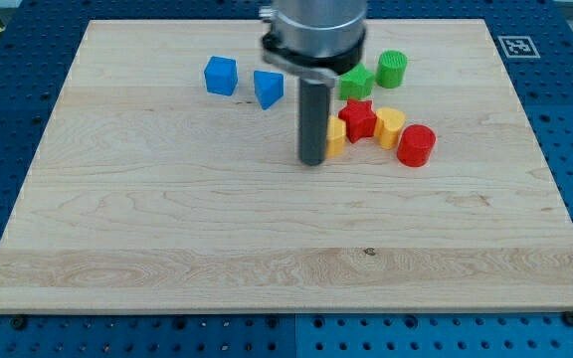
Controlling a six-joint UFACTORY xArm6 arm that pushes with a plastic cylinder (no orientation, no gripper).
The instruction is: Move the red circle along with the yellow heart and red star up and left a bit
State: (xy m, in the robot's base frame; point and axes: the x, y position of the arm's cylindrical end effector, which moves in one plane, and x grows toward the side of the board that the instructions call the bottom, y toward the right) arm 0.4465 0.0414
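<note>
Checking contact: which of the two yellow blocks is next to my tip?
The yellow block left of the red star, partly hidden behind my tip; the other yellow block sits right of the star.

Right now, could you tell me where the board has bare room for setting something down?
The wooden board is bare across its whole lower half and left of the blue cube. It is crowded at upper right, where my tip sits beside the yellow block, red star, yellow heart and red circle.

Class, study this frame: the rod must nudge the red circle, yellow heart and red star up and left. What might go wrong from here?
1. My tip sits left of the cluster, the wrong side for pushing left.
2. The green star and green cylinder sit just above the red star, so they may get shoved too.
</note>
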